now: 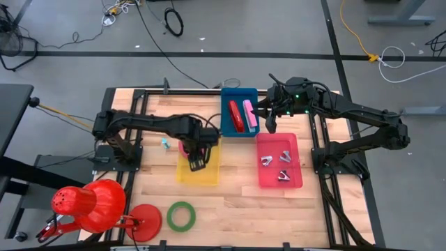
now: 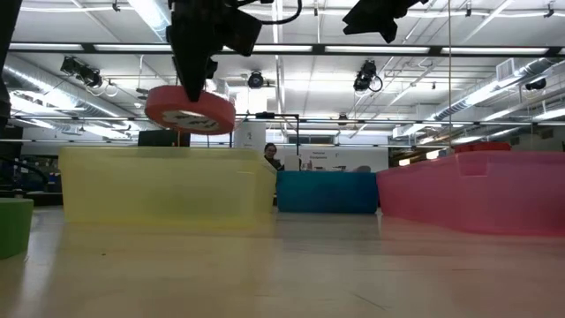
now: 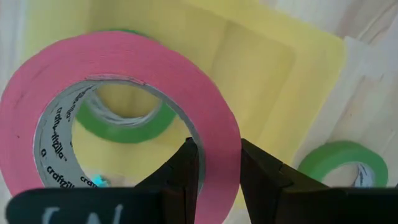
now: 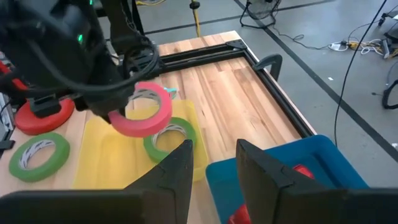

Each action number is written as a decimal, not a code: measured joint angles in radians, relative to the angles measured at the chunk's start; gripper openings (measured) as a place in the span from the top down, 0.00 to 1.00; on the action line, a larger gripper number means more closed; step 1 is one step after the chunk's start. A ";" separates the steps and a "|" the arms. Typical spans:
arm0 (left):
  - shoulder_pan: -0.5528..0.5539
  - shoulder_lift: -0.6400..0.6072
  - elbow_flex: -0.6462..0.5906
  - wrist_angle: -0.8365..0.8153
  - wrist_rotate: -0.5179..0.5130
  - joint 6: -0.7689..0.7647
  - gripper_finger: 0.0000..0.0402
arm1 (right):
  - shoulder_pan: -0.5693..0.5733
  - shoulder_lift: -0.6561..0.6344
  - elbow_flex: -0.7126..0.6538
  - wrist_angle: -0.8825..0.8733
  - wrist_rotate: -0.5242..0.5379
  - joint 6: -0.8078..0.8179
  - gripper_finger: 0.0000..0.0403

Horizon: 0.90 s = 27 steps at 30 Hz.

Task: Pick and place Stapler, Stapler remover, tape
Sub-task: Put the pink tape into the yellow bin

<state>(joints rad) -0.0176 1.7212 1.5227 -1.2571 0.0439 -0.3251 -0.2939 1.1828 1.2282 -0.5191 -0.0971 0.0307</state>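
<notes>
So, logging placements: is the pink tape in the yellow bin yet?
No. The left gripper holds the pink tape above the yellow bin.

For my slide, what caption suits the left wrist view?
Left gripper holds a pink tape roll above the yellow plastic bin containing green tape.

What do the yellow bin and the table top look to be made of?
Yellow bin: likely translucent plastic with a smooth, slightly frosted finish; the room shows dimly through its wall in the low view. Table top: light wood, probably butcher-block style; parallel glued strips with grain are visible, with a satin sheen low down.
</notes>
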 joint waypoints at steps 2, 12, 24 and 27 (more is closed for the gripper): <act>-0.015 0.000 -0.037 0.038 0.002 -0.010 0.75 | 0.000 0.000 0.000 0.000 0.000 -0.013 0.70; -0.051 0.000 -0.171 0.162 0.003 0.022 0.75 | 0.000 0.000 0.000 0.000 0.002 -0.015 0.70; -0.052 0.000 -0.274 0.263 -0.014 0.075 0.75 | 0.000 0.000 0.000 0.002 0.000 0.066 0.70; -0.052 0.000 -0.274 0.283 -0.014 0.075 0.73 | 0.000 0.000 0.000 0.002 0.000 0.066 0.70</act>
<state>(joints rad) -0.0696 1.7214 1.2491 -0.9743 0.0301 -0.2501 -0.2939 1.1828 1.2282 -0.5175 -0.0967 0.0967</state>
